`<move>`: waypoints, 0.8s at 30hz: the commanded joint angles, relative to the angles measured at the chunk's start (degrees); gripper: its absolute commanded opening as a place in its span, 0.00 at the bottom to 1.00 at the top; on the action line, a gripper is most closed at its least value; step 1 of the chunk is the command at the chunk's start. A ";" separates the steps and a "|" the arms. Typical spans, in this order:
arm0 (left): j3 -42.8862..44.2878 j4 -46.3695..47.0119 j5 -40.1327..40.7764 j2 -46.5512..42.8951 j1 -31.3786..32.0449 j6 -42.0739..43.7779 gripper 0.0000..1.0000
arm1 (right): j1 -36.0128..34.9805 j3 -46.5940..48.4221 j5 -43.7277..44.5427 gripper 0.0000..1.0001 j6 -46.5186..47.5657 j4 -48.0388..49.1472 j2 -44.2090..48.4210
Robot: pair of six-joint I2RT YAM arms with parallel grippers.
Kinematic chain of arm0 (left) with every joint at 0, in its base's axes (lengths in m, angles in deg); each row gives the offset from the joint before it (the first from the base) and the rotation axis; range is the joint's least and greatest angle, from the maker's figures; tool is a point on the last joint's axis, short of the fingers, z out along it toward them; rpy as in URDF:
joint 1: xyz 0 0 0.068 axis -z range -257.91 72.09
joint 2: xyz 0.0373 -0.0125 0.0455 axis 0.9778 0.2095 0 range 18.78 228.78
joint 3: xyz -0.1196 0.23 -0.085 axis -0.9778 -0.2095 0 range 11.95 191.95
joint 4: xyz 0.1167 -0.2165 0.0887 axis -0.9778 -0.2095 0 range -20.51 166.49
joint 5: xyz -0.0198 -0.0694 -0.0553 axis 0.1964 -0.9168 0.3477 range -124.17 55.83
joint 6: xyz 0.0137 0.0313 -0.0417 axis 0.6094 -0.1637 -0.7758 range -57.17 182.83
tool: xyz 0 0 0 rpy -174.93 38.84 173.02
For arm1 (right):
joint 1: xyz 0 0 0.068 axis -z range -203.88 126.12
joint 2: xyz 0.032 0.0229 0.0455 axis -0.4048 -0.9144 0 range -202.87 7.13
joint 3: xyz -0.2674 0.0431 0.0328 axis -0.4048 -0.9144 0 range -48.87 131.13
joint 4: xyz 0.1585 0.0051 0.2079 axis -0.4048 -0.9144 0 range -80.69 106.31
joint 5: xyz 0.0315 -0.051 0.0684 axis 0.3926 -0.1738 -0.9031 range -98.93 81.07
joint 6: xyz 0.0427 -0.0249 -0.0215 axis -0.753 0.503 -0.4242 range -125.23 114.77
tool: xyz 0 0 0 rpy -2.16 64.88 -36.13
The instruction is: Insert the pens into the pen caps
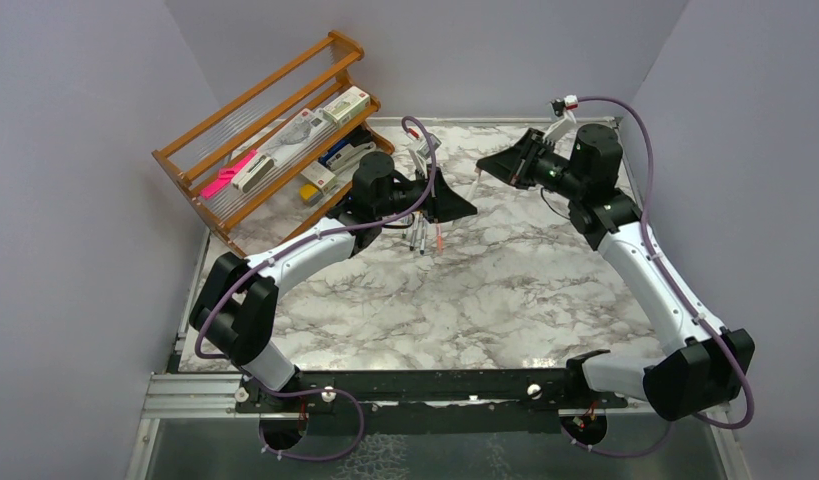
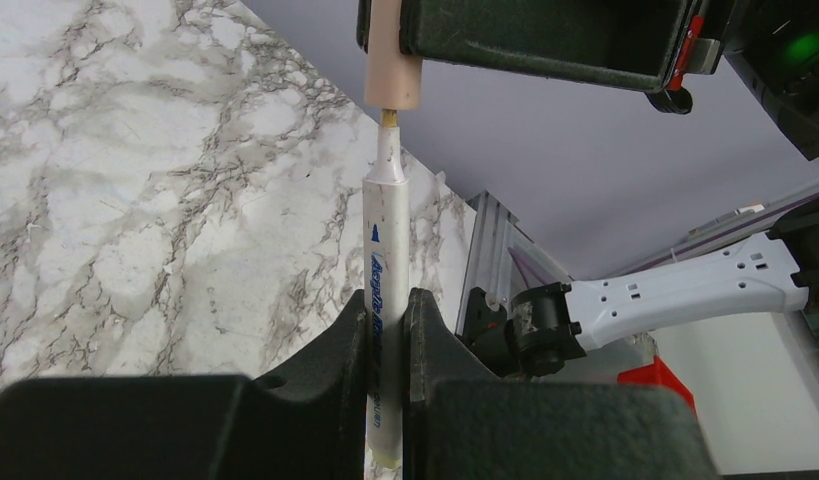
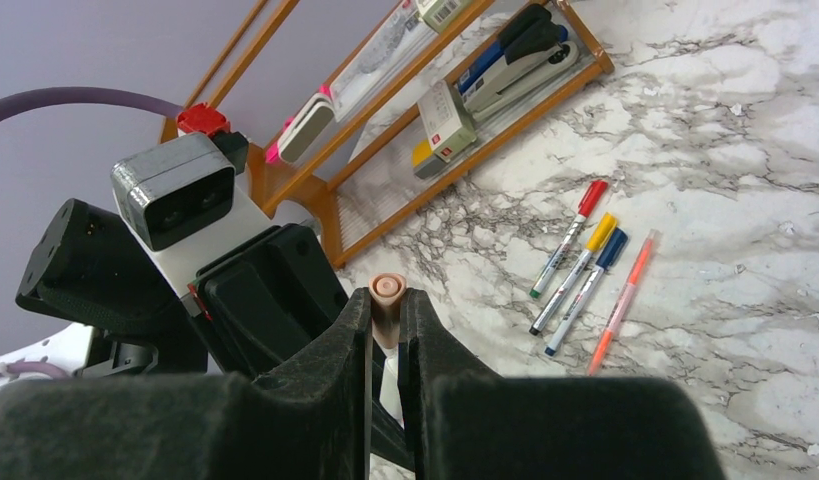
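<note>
Marble-veined counter (image 1: 465, 300), and both arms meet in mid-air just right of the wooden rack (image 1: 257, 97). The left gripper (image 2: 388, 310) is clamped narrow on a grey-white pen (image 2: 387, 240) with blue lettering, nib pointing away from the wrist. Facing it, the right gripper (image 3: 387, 310) pinches the pale pink cap (image 3: 388, 297) tight between its fingers, with the cap's end poking out towards the pen.

From the left wrist view, the yellowish nib sits right at the cap's mouth. The barrel is all outside, and pen and cap are lined up nose to nose.

Down on the counter, off the rack's near right corner, four more pens lie side by side. There is a red-capped pen (image 3: 565, 240) nearest the rack, then a yellow-capped pen (image 3: 575, 275), then a blue-capped pen (image 3: 585, 295). A salmon-orange pen (image 3: 623, 305) lies farthest from the rack, a little apart from the others. On the rack's lower shelf sits a blue stapler (image 3: 520, 50) among small boxes.
</note>
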State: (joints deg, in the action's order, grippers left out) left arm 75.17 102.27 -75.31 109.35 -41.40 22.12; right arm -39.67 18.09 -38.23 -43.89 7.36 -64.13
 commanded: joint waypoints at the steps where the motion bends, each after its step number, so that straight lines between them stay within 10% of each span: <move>1: -0.01 2.86 -0.08 -0.36 0.05 -0.51 0.00 | -0.12 -0.21 -1.03 0.01 1.29 1.71 1.82; 24: 0.90 3.31 -1.44 0.05 -0.19 -0.86 0.00 | -0.03 -1.54 3.21 0.01 0.38 3.41 3.24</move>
State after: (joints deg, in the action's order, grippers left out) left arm 75.17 103.04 -75.33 109.35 -41.42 21.33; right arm -39.67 17.22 -37.57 -43.47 7.75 -62.60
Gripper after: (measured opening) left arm 0.115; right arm 0.110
